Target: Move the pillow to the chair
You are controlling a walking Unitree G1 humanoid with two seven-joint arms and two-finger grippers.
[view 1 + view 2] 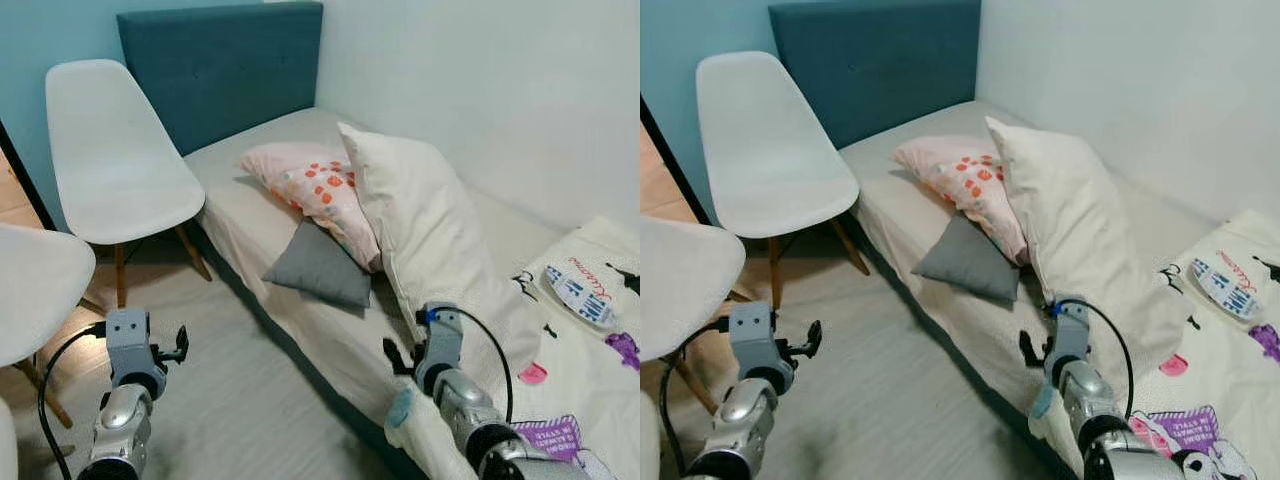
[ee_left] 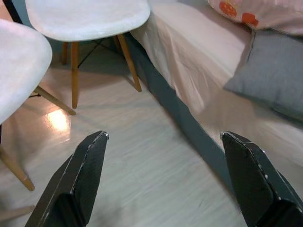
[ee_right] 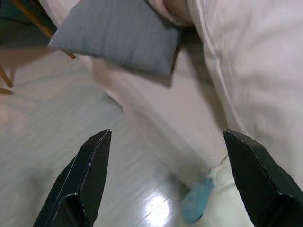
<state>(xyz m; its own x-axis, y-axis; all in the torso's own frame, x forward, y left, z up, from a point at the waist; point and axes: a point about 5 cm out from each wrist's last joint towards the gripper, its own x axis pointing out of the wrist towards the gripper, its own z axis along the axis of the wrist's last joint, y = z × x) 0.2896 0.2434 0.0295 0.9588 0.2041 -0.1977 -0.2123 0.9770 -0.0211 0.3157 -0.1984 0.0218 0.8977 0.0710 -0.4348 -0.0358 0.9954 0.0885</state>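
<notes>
Over the bed's near edge, my right gripper (image 3: 165, 179) hangs with fingers spread wide and nothing between them, wrist just short of the large cream pillow (image 1: 430, 230). My left gripper (image 2: 165, 182) is likewise released, fingers apart over bare floor (image 1: 230, 400) beside the bed (image 1: 250, 220), holding nothing.

Outward from the right claw: the cream pillow leans tilted along the wall side, propped on a pink spotted pillow (image 1: 320, 190) nearer the headboard (image 1: 220, 60). A small grey cushion (image 1: 320, 265) lies at the mattress's floor-side edge, partly tucked under the spotted one.

White chair (image 1: 115, 160) stands at the bed's head corner, seat bare. A second white seat (image 1: 35, 285) sits nearer me.

Judgement: no grasp yet. Which pillow is meant I cannot tell; the cream one is closest to the right claw.
</notes>
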